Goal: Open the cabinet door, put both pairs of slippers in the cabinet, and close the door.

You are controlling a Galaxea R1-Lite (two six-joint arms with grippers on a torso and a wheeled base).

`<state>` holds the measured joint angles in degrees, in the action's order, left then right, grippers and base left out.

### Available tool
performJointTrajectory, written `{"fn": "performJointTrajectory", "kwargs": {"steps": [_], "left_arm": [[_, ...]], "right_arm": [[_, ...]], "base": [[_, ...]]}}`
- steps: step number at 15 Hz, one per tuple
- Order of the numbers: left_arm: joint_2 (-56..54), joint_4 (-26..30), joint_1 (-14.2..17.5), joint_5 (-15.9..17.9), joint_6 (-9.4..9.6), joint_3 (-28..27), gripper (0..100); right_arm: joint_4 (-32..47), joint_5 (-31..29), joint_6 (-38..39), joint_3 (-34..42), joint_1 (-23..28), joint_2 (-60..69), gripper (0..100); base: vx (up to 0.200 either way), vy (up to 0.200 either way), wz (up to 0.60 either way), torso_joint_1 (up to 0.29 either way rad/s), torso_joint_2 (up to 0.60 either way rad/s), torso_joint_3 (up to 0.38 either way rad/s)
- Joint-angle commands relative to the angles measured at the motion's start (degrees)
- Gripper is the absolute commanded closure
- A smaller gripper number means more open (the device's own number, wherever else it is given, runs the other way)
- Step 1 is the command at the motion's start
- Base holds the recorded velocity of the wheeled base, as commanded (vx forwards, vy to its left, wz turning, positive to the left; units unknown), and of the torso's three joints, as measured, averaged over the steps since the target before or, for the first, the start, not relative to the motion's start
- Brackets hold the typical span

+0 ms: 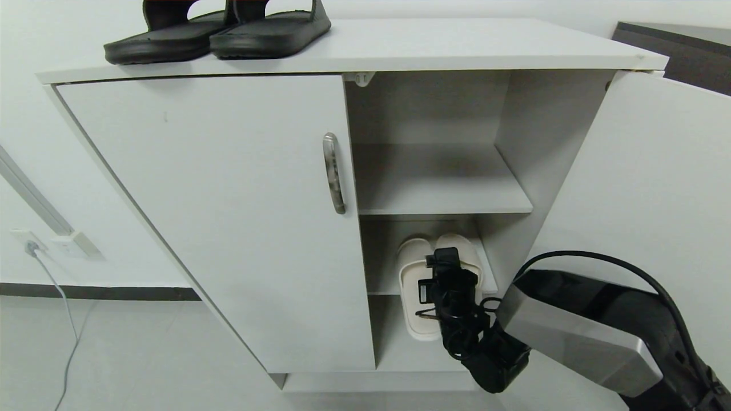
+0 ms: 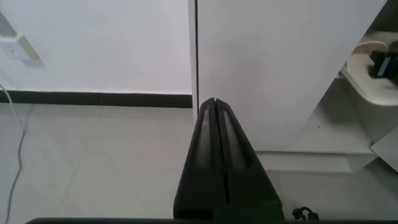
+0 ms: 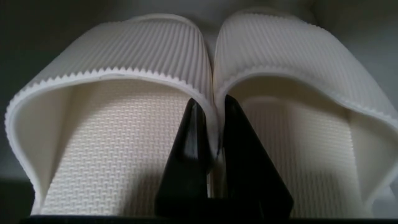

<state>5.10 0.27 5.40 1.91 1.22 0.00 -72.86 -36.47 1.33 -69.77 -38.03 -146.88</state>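
The white cabinet (image 1: 400, 51) has its right door (image 1: 645, 171) swung open and its left door (image 1: 217, 200) closed. A pair of black slippers (image 1: 217, 31) lies on the cabinet top at the left. A pair of white slippers (image 1: 412, 274) (image 3: 124, 124) rests side by side on the lower shelf, heels sticking out past its front edge. My right gripper (image 1: 444, 257) (image 3: 214, 109) is shut on the two touching inner walls of the white slippers. My left gripper (image 2: 214, 102) is shut on nothing, low in front of the closed left door.
The middle shelf (image 1: 440, 182) holds nothing. A metal handle (image 1: 334, 171) runs down the left door's inner edge. A wall socket with a cable (image 1: 28, 246) sits low at the left, with bare floor (image 1: 143, 354) in front of it.
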Motion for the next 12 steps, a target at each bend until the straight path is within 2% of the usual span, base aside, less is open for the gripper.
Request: {"fn": "performJointTrajectory", "kwargs": {"steps": [1,5,12], "left_arm": [[0.09,0.0,0.05,0.02,0.01,0.0,100],[0.09,0.0,0.05,-0.07,0.01,0.0,100],[0.09,0.0,0.05,-0.16,0.01,0.0,100]], "right_arm": [[4.57,1.67,2.01,-6.08,1.47,-0.07,100],[11.6,1.85,2.27,-15.66,3.32,-2.53,100],[15.21,1.76,-0.63,-28.14,4.2,-8.77,100]], "base": [[0.0,0.0,0.0,0.0,0.0,0.0],[0.0,0.0,0.0,0.0,0.0,0.0],[0.0,0.0,0.0,0.0,0.0,0.0]]}}
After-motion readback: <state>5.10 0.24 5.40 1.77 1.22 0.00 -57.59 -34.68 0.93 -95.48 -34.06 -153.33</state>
